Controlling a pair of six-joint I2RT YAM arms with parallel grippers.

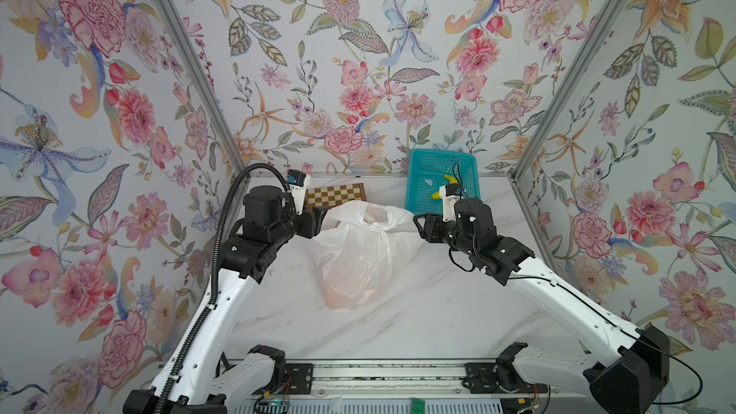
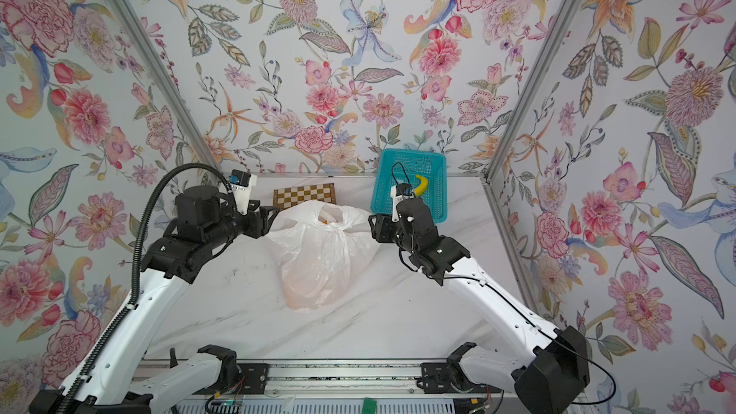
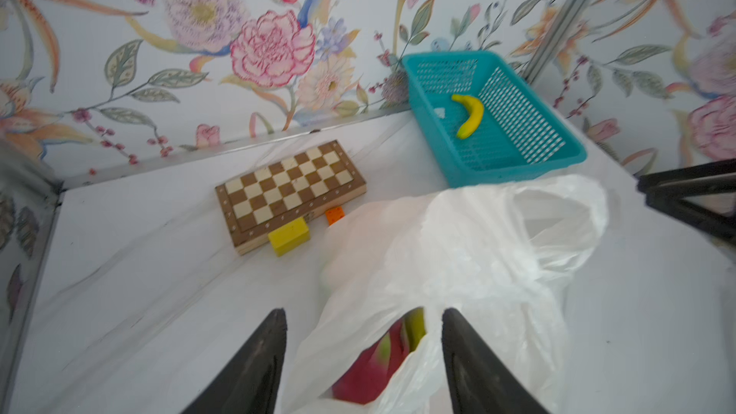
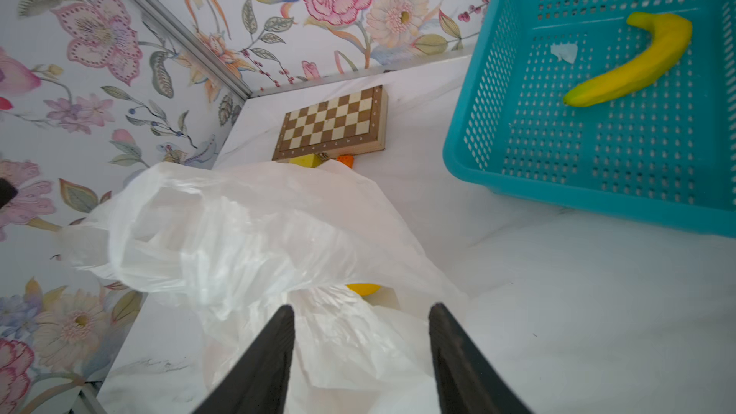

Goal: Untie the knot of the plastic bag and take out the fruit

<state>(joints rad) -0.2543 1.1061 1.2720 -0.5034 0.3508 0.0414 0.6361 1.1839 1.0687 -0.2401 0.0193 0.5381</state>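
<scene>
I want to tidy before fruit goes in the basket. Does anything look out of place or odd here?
Only small things. A small white scrap lies on the floor of the teal basket beside the banana. The plastic bag slumps over part of an orange block by the chessboard. Nothing looks spilled or broken.

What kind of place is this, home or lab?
Probably a lab test booth, not a home: floral wall panels in aluminium framing, two arms on a front rail, marble-look tabletop.
</scene>
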